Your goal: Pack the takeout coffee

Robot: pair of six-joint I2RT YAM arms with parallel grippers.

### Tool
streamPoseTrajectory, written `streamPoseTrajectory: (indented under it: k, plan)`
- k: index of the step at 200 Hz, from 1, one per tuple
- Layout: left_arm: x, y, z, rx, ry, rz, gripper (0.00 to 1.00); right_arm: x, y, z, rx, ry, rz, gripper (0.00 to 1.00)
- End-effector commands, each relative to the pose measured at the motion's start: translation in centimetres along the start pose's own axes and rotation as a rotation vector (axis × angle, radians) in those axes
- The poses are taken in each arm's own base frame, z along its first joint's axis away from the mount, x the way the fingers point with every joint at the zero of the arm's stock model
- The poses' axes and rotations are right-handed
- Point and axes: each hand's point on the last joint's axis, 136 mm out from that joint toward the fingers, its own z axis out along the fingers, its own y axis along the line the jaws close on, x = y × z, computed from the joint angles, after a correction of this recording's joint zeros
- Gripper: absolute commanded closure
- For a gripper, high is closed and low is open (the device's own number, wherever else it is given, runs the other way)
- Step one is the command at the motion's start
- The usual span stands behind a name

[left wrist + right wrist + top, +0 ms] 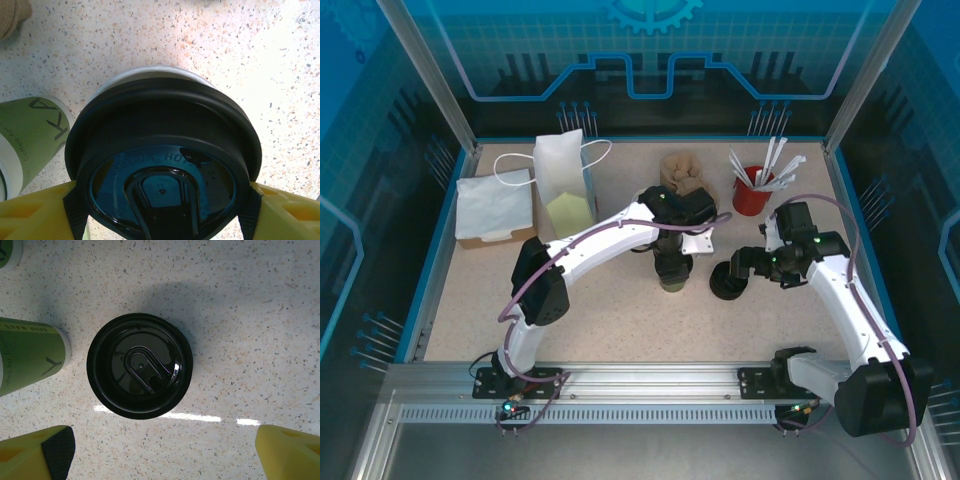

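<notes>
The takeout coffee (672, 280) is seen standing upright on the speckled desk (620, 325), near the middle, directly beneath the left pincer (672, 258). In the left wrist view its black lid (162, 150) is over the cup but not seated, with a pale strip of rim visible at the far edge. The 2 yellow fingers (35, 215) are set on either side of the lid, their black pads (76, 212) right at its rim. Whether the pads press on the lid or merely stand against it cannot be told, so no grip can be stated for the left pincer. A lidless green cup (30, 135) with dark lettering is seen just beside the coffee, at the left of that view.

The right pincer (733, 268) is held above a stack of black lids (728, 287), which is set on the desk just to the right of the coffee and apart from it. In the right wrist view the jaws are spread wide, with 1 finger at each lower corner. Nothing is held between them, and the lids are not touched.

Along the back of the desk, a white paper bag (565, 175) with cord handles is stood upright. A flat pile of white napkins (495, 200) is placed just to its left. A brown bundle (682, 172) and a red cup (750, 195) filled with white sticks are placed further right.
</notes>
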Motion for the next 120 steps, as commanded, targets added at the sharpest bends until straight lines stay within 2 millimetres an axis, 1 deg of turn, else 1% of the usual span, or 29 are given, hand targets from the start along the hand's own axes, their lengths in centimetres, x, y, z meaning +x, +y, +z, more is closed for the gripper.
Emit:
streamPoseTrajectory:
  k: [1, 50, 120]
  plan:
    - [-0.65, -0.25, -0.04, 0.011, -0.006, 0.017, 0.22, 0.15, -0.11, 0.12, -0.013, 0.003, 0.001, 0.05]
    - [-0.5, -0.41, 0.49, 0.022, 0.013, 0.019, 0.22, 0.12, -0.11, 0.13, -0.014, 0.002, -0.001, 0.05]
    - [-0.34, -0.25, 0.69, 0.015, 0.027, 0.018, 0.17, 0.18, -0.04, 0.18, -0.018, 0.003, -0.003, 0.05]
